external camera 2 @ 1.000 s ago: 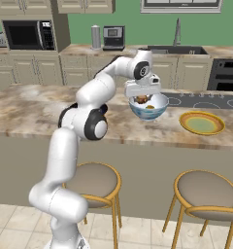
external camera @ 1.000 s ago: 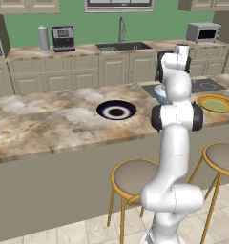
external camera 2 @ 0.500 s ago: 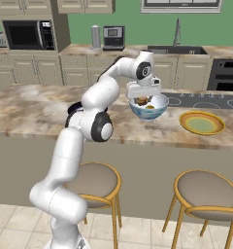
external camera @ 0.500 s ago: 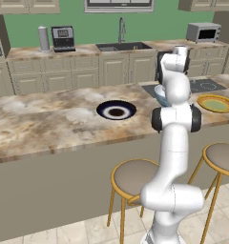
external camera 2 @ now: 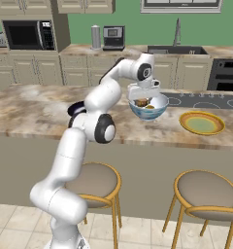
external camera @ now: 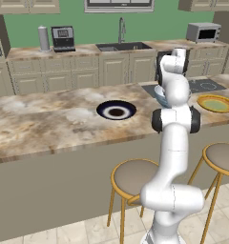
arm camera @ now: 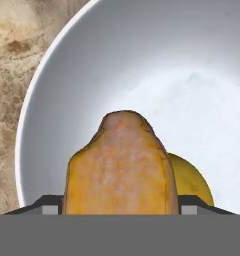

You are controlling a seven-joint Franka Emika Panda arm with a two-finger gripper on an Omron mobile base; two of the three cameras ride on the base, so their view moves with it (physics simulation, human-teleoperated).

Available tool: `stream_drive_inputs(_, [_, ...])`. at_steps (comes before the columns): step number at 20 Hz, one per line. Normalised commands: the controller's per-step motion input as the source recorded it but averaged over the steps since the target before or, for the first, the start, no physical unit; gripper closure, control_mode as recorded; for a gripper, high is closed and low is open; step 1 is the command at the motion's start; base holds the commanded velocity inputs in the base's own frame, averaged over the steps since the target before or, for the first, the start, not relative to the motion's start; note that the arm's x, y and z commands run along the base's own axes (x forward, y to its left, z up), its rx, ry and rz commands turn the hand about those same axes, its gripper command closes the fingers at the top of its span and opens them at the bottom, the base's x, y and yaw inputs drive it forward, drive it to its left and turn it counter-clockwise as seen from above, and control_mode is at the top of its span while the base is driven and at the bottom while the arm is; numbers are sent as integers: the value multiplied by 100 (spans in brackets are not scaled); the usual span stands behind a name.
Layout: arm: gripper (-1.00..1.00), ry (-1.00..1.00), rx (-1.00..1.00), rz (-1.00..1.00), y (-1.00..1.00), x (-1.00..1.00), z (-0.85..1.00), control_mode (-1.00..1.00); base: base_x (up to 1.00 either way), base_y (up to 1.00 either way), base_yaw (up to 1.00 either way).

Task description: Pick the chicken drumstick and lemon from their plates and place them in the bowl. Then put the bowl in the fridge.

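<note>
The chicken drumstick (arm camera: 121, 165) is seen inside the bowl (external camera 2: 148, 107) on the counter (external camera 2: 36, 104), touching the lemon (arm camera: 192, 182). The gripper (external camera 2: 143, 93) is over the bowl; jaws judged spread, drumstick between them. Release is judged in hand; next, the bowl rim must be gripped for the fridge.

Golden-brown drumstick (arm camera: 121, 165) & yellow lemon (arm camera: 189, 181) in white bowl (arm camera: 157, 60), blue-patterned outside.

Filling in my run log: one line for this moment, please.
stage: loading bowl | gripper: open, above bowl | chicken drumstick, lemon: in bowl | plates: bare
</note>
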Motion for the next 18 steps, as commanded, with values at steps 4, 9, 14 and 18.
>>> stream_drive_inputs(4, [100, 0, 1, 7, 1, 0, -19, -100, 0, 0, 0])
stream_drive_inputs(9, [-100, 0, 0, 6, 3, -1, -5, -100, 0, 0, 0])
stream_drive_inputs(14, [-100, 0, 0, 2, 0, -21, 3, -100, 0, 0, 0])
stream_drive_inputs(18, [-100, -1, 0, 0, 4, -18, 9, -100, 0, 0, 0])
